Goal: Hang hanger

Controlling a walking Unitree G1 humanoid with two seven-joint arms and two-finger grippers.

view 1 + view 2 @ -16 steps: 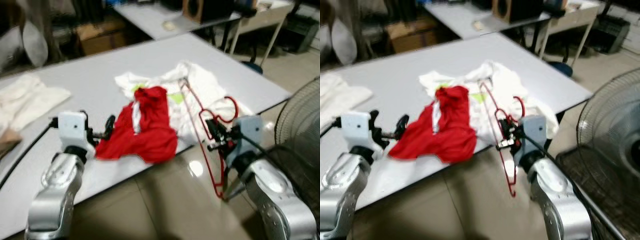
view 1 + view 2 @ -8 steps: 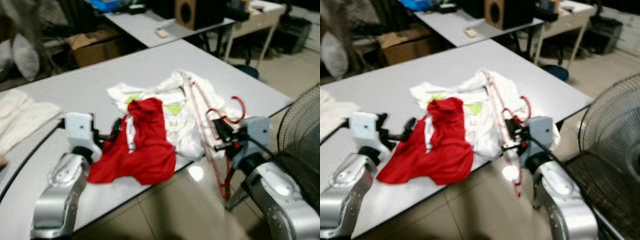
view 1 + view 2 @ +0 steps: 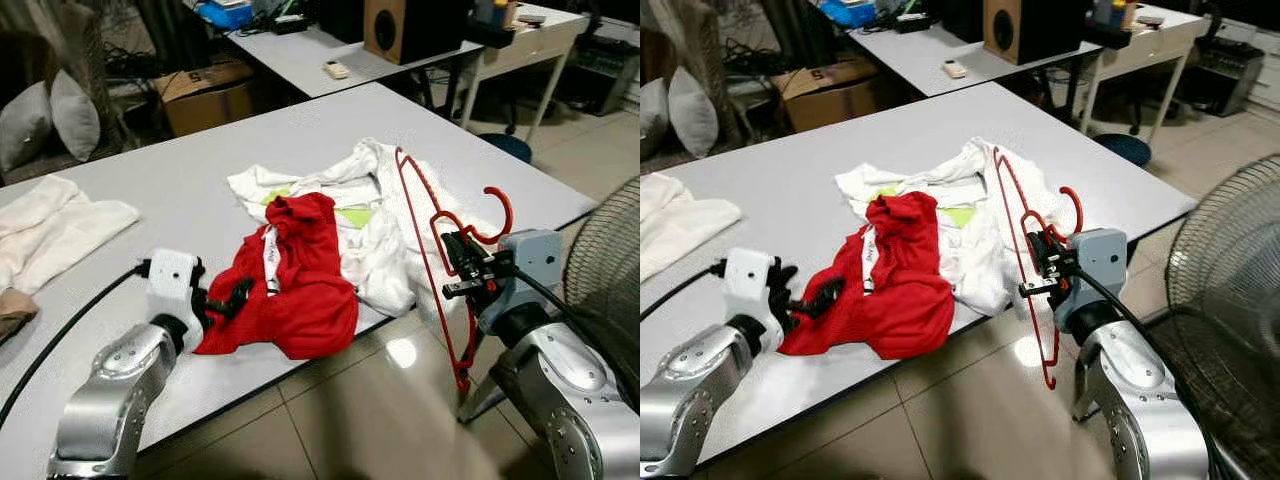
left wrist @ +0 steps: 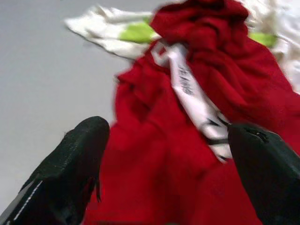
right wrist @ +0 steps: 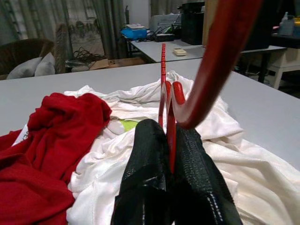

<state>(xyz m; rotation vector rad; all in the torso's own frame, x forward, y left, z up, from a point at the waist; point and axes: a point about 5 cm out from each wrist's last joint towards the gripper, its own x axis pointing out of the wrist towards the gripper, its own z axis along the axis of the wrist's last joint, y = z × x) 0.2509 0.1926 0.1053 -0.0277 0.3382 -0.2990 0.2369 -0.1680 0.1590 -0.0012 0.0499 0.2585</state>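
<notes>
Right wrist view shows the right gripper (image 5: pixel 169 154) pinching the red hanger (image 3: pixel 432 250) just below its hook, frame hanging down; left gripper (image 4: pixel 164 164) spread over the red shirt (image 3: pixel 300 275).

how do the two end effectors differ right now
The right end effector is shut on the red hanger, held past the table's edge; the left end effector is open, empty, over the red garment on the table. Both have black fingers on silver arms.
</notes>
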